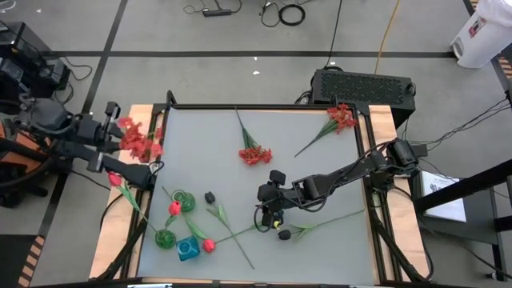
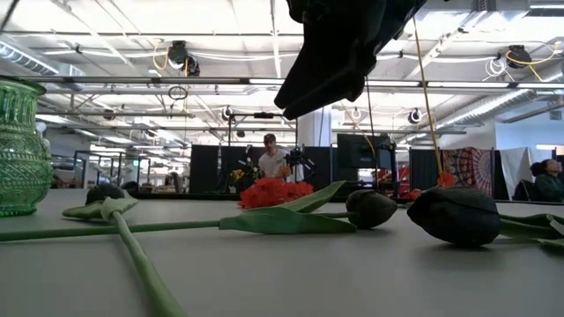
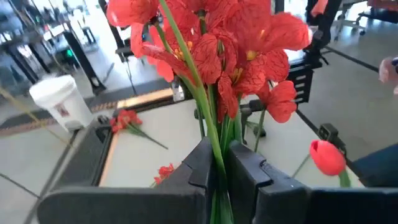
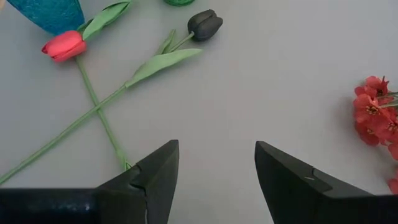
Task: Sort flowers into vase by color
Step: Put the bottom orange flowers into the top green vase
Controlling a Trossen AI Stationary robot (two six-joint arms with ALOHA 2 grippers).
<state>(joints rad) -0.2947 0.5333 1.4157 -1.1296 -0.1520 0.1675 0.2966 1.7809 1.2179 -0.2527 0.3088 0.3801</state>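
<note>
My left claw sits off the table's left edge, pinched tight on the stems of a frilly red bunch; a red tulip just beside it. My right claw hangs over mid-table, fingers half open, nothing in them; black tulip and red bud lie ahead on crossed stems. More red bunches lie mid-table and at the far right corner. Green vase, blue vase stand at the near left.
</note>
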